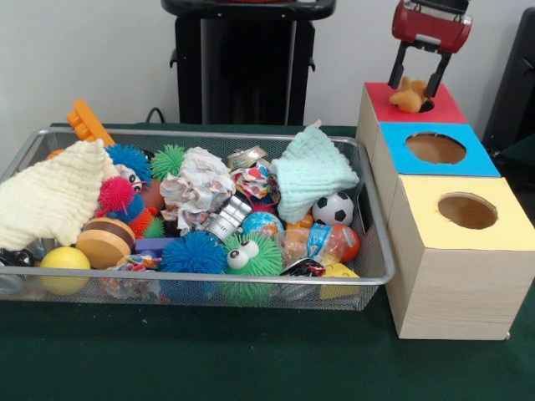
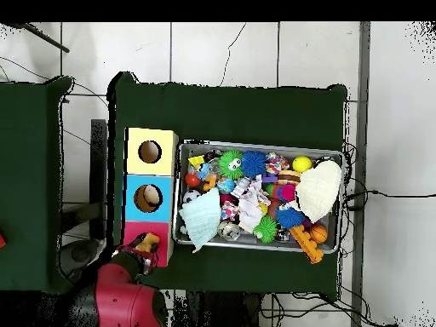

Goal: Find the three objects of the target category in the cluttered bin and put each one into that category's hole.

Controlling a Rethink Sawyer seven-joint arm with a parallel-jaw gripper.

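Note:
The wire-mesh bin (image 1: 209,134) lies left of the wooden box and is full of toys; it also shows in the overhead view (image 2: 255,144). The red-surrounded hole (image 1: 445,107) is at the box's far end, also visible from overhead (image 2: 134,231). My gripper (image 1: 414,88) hangs right over this hole. It is open around a small orange-tan soft toy (image 1: 407,97), which sits low at the hole's mouth and covers most of it. From overhead the toy (image 2: 147,243) lies on the red surround with the gripper (image 2: 139,253) beside it.
The blue-surrounded hole (image 1: 435,148) and the yellow-surrounded hole (image 1: 467,210) sit nearer the camera on the same box. In the bin lie a mint cloth (image 1: 313,171), a pale yellow cloth (image 1: 50,196), a soccer ball (image 1: 333,208) and spiky balls. The black pedestal (image 1: 242,58) stands behind.

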